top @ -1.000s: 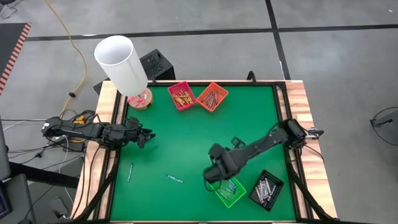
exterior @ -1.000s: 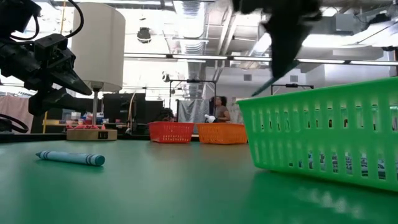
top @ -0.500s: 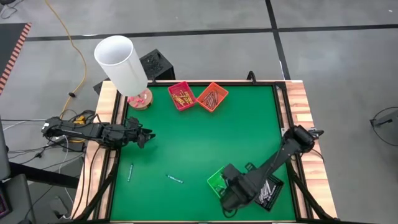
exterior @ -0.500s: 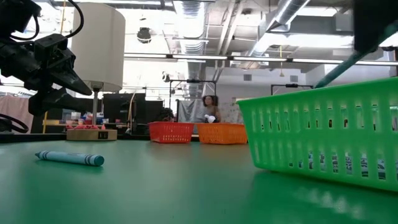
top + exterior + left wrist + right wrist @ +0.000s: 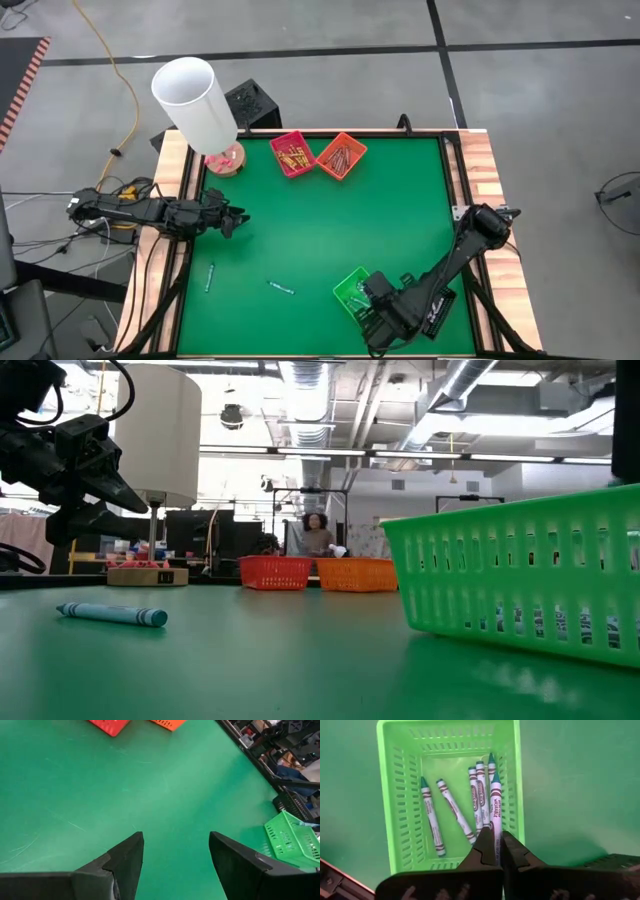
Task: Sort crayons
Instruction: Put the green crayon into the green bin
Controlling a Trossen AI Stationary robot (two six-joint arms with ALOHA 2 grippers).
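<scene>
My right gripper (image 5: 499,845) is shut on a teal crayon (image 5: 495,805) over the near end of the green tray (image 5: 390,795), which holds several teal crayons (image 5: 454,810). In the high view the right gripper (image 5: 372,305) is by the table's near edge, beside the green tray (image 5: 350,287). Two loose teal crayons (image 5: 210,277) (image 5: 281,288) lie flat on the green mat; one shows in the low view (image 5: 112,614). My left gripper (image 5: 176,855) is open and empty at the table's left edge (image 5: 232,218). My right gripper pinches the teal crayon's blunt end (image 5: 495,832) between its two fingers. The crayon lies along the fingers, and its pointed tip (image 5: 495,776) sticks out ahead of them over the green tray. Whether it touches the tray I cannot tell.
A red tray (image 5: 292,153) and an orange tray (image 5: 341,155) with crayons stand at the far edge. A black tray (image 5: 440,312) lies partly under my right arm. A white cylinder (image 5: 193,100) stands at the far left corner. A person (image 5: 315,530) is in the room beyond.
My right gripper, shut on the teal crayon, has gone from over the green tray's far left side toward the table's near edge and a little to the right. It has left the low view. The left arm has kept still.
</scene>
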